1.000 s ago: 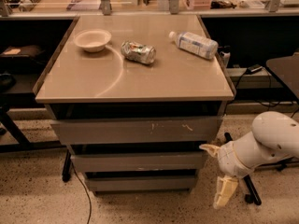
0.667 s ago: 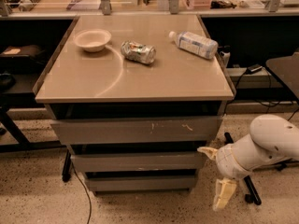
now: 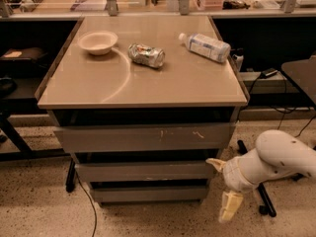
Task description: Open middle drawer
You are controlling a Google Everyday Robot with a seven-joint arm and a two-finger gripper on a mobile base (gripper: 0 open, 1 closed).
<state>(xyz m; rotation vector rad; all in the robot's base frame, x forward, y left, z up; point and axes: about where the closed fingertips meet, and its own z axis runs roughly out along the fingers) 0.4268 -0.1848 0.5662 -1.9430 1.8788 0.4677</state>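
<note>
The middle drawer (image 3: 143,172) is a wide, shallow grey front, shut, between the taller scratched top front (image 3: 143,138) and the narrow bottom front (image 3: 148,194). My gripper (image 3: 223,187) is low at the cabinet's right side, on a white arm (image 3: 276,157) coming in from the right. It is open. The upper fingertip (image 3: 214,163) is right by the middle drawer's right end. The lower finger (image 3: 230,206) hangs beside the bottom front, near the floor.
On the tan cabinet top (image 3: 98,90) lie a white bowl (image 3: 98,42), a crushed can (image 3: 146,55) and a plastic bottle (image 3: 205,47) on its side. A chair base (image 3: 261,201) stands on the speckled floor right of the cabinet. A cable (image 3: 86,201) runs down at the left.
My gripper has shifted slightly left, closer to the right end of the middle drawer. The drawers and the things on top have not moved.
</note>
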